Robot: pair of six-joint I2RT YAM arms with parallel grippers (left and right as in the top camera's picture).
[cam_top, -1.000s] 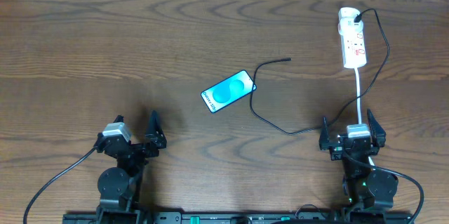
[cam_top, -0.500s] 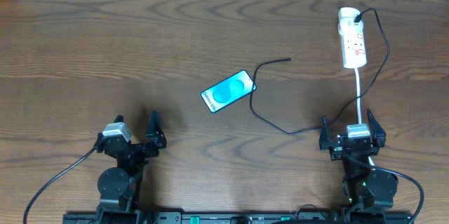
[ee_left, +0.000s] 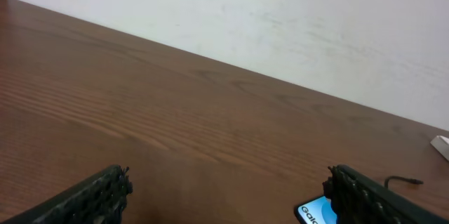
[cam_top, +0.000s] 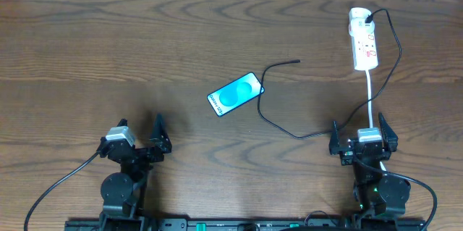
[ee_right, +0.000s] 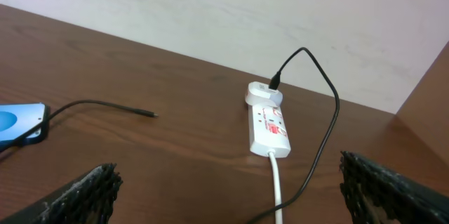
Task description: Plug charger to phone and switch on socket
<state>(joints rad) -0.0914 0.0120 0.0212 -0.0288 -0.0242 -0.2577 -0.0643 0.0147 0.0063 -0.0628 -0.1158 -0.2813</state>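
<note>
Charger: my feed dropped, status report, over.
Left pincer, right pincer open, empty. Charger tip lying free, apart from phone. Plug in power strip. Nothing blocking.

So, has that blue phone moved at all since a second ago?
No. The phone lies at the same spot and slant relative to the white power strip as before.

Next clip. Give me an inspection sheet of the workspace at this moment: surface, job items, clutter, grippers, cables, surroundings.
Surface: brown wood-grain table.
Job's things: phone mid-table, cyan screen up; charger plugged into the socket's far end, its connector tip loose, apart from the phone; socket far right, switch position too small to tell.
Clutter: nothing seen.
Grippers: left gripper and right gripper at the near edge, jaws open, holding nothing.
Cables: charger loops between phone and socket; white cord runs from the socket towards the right arm.
Surroundings: white wall behind the table.
</note>
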